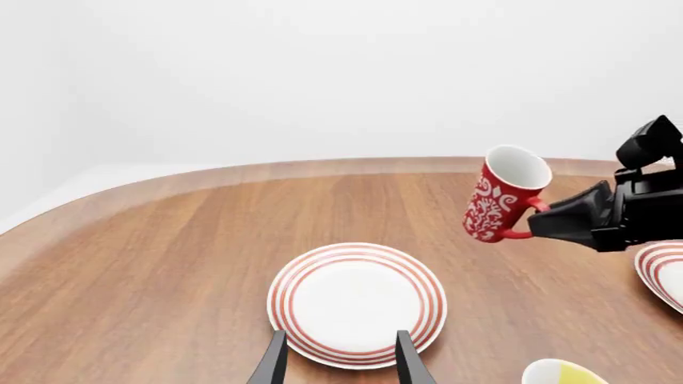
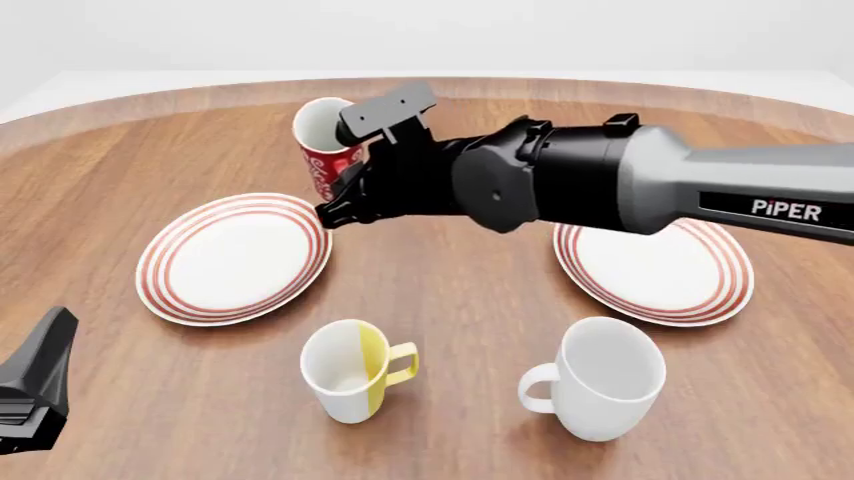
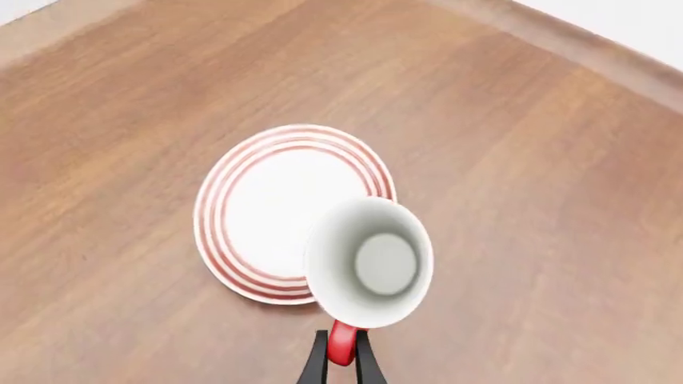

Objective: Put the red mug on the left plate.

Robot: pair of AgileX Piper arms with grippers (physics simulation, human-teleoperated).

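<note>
Red mug (image 1: 503,194) hung tilted, handle pinched in right jaws (image 3: 341,358), up off the bench beside left plate (image 2: 235,257); left jaws (image 1: 339,358) open, empty.

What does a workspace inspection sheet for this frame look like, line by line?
Surface: brown wooden table, rounded far edge.
Job's things: red mug held in the air by its handle, tilted, beside the left plate; that plate bare.
Clutter: second ringed plate, yellow-striped mug, plain white mug, both upright.
Grippers: right gripper shut on the mug's handle; left gripper open, holding nothing, short of the left plate's near rim.
Cables: nothing seen.
Surroundings: plain white backdrop.
</note>
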